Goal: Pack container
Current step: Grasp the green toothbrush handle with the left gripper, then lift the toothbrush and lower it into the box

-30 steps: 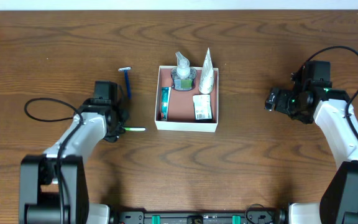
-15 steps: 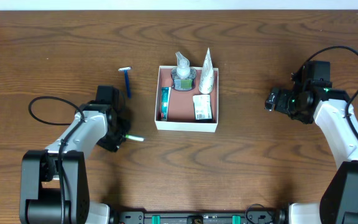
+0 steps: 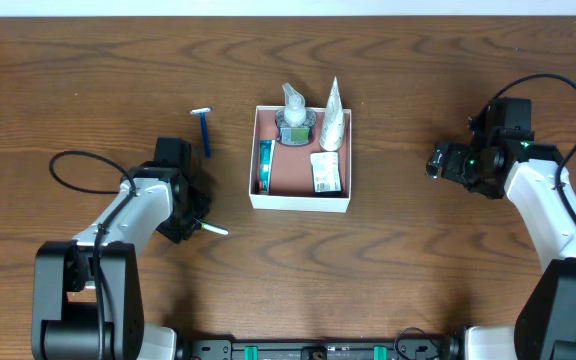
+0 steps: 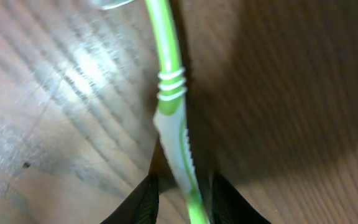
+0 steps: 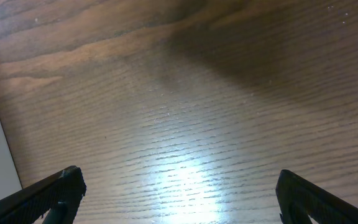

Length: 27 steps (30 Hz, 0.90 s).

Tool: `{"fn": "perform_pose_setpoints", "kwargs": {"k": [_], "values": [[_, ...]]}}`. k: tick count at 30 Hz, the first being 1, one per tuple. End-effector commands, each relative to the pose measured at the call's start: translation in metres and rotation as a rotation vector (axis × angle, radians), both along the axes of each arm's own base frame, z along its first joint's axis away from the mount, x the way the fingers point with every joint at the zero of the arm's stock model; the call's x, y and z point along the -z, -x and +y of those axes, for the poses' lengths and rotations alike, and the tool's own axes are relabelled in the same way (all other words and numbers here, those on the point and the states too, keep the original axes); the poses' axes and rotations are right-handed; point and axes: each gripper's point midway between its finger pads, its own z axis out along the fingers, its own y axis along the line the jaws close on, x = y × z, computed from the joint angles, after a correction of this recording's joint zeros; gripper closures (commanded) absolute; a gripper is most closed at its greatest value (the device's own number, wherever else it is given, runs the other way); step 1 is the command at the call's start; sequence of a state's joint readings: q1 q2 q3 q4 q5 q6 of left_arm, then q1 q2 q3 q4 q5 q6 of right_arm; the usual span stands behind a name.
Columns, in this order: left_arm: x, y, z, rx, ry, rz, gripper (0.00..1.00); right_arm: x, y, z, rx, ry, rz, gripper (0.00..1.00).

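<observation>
1. Overhead: the container (image 3: 301, 203) sits mid-frame and already holds toiletries (image 3: 326, 172). Lower left of it, the left gripper (image 3: 190, 222) is down at a toothbrush (image 3: 215, 230). A razor (image 3: 204, 130) lies upper left. The right gripper (image 3: 436, 160) waits at far right.
2. Left wrist: the toothbrush handle runs between the fingers (image 4: 146, 200), which flank it closely. I cannot tell whether they pinch it. The step looks like grasping the toothbrush. Next would be a firm clamp, a lift and a carry to the container.
3. Right wrist: the jaws are wide apart and empty over the table (image 5: 185, 124). The container's white wall shows at the left edge.
</observation>
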<state>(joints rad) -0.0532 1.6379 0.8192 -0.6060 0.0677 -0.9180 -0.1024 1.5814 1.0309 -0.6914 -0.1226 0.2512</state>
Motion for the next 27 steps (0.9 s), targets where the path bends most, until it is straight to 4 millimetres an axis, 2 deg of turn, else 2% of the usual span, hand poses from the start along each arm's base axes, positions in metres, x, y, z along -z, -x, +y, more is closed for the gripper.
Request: {"fn": "perform_pose_setpoints", "kwargs": {"k": [1, 2, 5, 6, 13, 17, 20, 24, 27], "values": [[0.010, 0.007, 0.002, 0.099, -0.012, 0.033, 0.71, 0.003, 0.002, -0.002, -0.005, 0.006, 0.008, 0.01], [0.010, 0.007, 0.002, 0.114, -0.013, 0.033, 0.72, 0.003, 0.002, -0.002, -0.005, 0.006, 0.008, 0.01], [0.010, 0.006, 0.002, 0.142, -0.014, 0.030, 0.87, 0.003, 0.002, -0.002, -0.005, 0.006, 0.008, 0.01], [0.010, 0.005, 0.002, 0.142, -0.014, 0.026, 0.88, 0.003, 0.002, -0.002, -0.005, 0.006, 0.009, 0.01], [0.008, -0.004, 0.001, 0.183, -0.015, -0.009, 0.93, 0.003, 0.002, -0.002, -0.005, 0.006, 0.008, 0.01], [-0.005, -0.022, -0.008, 0.263, 0.023, -0.068, 0.94, 0.003, 0.002, -0.002, -0.005, 0.006, 0.008, 0.01], [-0.030, -0.048, -0.020, 0.373, 0.061, -0.170, 0.94, 0.003, 0.002, -0.002, -0.005, 0.006, 0.008, 0.01], [-0.085, -0.083, -0.041, 0.592, 0.111, -0.361, 0.94, 0.003, 0.002, -0.002, -0.005, 0.006, 0.009, 0.01], [-0.124, -0.094, -0.046, 0.689, 0.089, -0.451, 0.95, 0.003, 0.002, -0.002, -0.006, 0.006, 0.008, 0.01]]}}
